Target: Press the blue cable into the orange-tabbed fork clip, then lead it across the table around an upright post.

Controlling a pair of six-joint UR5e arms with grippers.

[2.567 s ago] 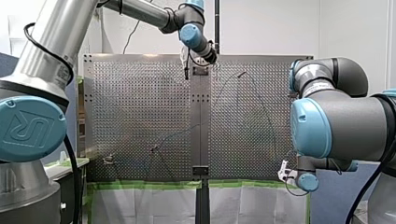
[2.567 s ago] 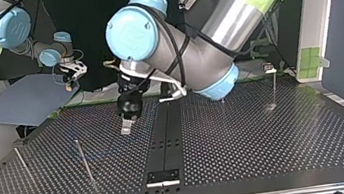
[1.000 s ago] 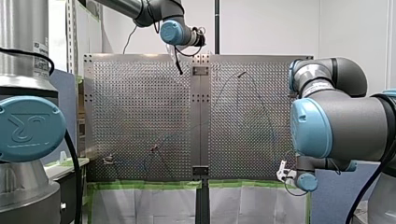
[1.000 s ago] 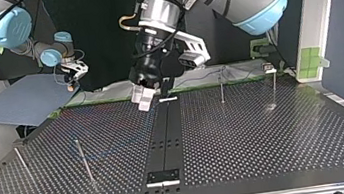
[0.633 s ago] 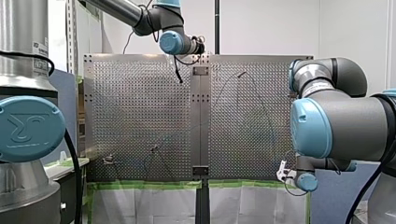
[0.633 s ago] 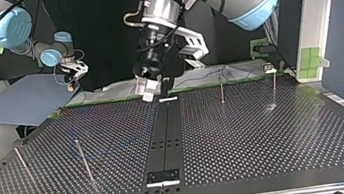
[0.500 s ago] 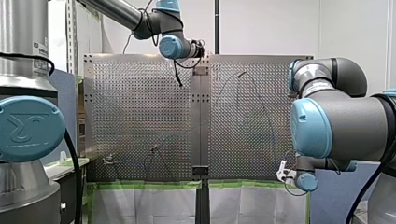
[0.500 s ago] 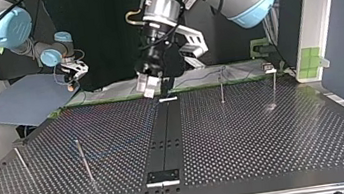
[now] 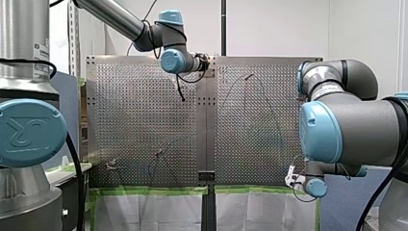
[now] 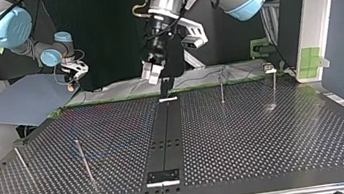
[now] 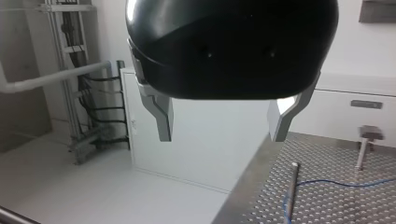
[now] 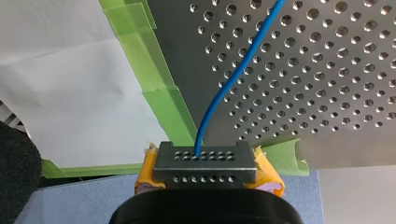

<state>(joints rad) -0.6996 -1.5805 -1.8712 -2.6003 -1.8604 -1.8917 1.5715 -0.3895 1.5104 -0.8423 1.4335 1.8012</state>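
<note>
My left gripper (image 11: 222, 126) is open with nothing between its metal fingers. It hangs in the air over the edge of the perforated table (image 10: 266, 140), at the back middle of the top view (image 10: 155, 75). My right gripper (image 12: 205, 175) is shut with its yellow pads on a grey perforated block (image 12: 204, 163). The blue cable (image 12: 233, 79) runs out of this block and onto the plate. My right gripper stays off the table's corner (image 10: 72, 72). The cable lies in a faint loop on the plate (image 10: 111, 148). A small clip with a reddish tab (image 9: 158, 154) stands on the plate.
Thin upright posts stand on the plate: two at the top view's left (image 10: 84, 160) (image 10: 22, 164) and two at the back right (image 10: 221, 89) (image 10: 274, 83). A black centre strip (image 10: 163, 143) divides the plate. Green tape (image 12: 159, 88) lines the table's edge.
My left arm has drawn back towards the far edge in the top view, its gripper now lower and tilted. The right arm has not moved.
</note>
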